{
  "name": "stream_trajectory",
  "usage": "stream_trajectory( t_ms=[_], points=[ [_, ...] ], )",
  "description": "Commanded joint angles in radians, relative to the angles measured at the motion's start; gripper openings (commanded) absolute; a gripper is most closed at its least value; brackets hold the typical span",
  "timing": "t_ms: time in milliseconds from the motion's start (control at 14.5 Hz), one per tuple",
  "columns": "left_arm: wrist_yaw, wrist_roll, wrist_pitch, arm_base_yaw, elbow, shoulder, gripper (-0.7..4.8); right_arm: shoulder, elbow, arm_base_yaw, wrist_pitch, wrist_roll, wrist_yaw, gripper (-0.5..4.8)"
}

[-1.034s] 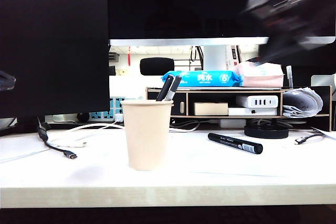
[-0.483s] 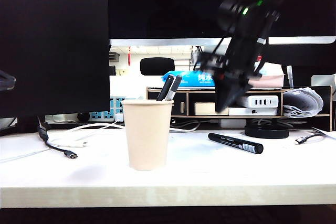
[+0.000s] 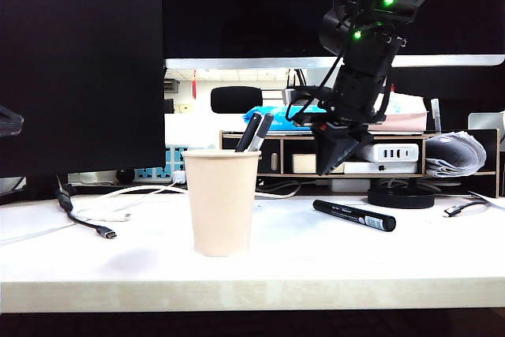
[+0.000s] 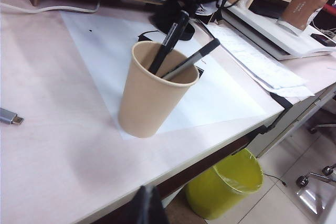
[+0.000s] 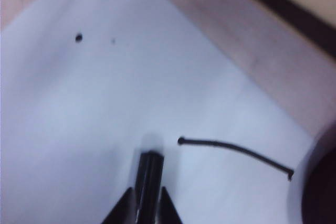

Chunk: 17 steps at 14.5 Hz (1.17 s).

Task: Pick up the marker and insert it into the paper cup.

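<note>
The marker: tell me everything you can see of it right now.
The marker is a thick black cylinder with a white printed label near one end. It lies flat on the white sheet, right of the paper cup and apart from it. The right gripper hangs above its left end, not touching it in the exterior view; its tips flank the marker in the right wrist view.

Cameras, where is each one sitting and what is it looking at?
Exterior view: low at the table's front, looking level at paper cup, marker, right gripper above it.
Left wrist view: high up, looking down into the paper cup; left gripper's tip shows.
Right wrist view: straight down at the marker between the right gripper's fingers.
Shared: the first two show the cup.
</note>
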<state>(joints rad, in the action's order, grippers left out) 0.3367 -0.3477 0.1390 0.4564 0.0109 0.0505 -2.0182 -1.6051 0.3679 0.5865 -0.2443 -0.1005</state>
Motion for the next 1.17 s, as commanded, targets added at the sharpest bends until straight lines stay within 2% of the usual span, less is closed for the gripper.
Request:
stream_trajectory(
  t_ms=[69, 138, 276, 620, 758, 896, 1172],
  points=[
    [0.000, 0.008, 0.010, 0.000, -0.001, 0.000, -0.05, -0.007, -0.009, 0.002, -0.024, 0.000, -0.006, 0.55],
    [-0.001, 0.008, 0.010, 0.000, -0.001, 0.000, -0.05, -0.016, -0.010, 0.002, -0.023, 0.000, -0.006, 0.57],
    [-0.001, 0.008, 0.010, 0.000, -0.001, 0.000, -0.05, -0.041, -0.010, 0.002, -0.011, 0.000, -0.006, 1.09],
    [0.000, 0.008, 0.010, 0.000, -0.001, 0.000, -0.05, -0.054, -0.010, 0.002, -0.044, 0.000, -0.006, 1.11],
    [0.000, 0.008, 0.010, 0.000, -0.001, -0.001, -0.05, -0.068, -0.010, 0.002, -0.036, 0.001, -0.006, 1.34],
    [0.000, 0.008, 0.010, 0.000, -0.001, -0.001, -0.05, -0.077, -0.010, 0.002, -0.037, 0.002, -0.006, 1.81],
    [-0.001, 0.008, 0.010, 0.000, -0.001, -0.015, -0.05, -0.081, -0.010, 0.002, -0.066, 0.006, -0.006, 1.80]
  ],
)
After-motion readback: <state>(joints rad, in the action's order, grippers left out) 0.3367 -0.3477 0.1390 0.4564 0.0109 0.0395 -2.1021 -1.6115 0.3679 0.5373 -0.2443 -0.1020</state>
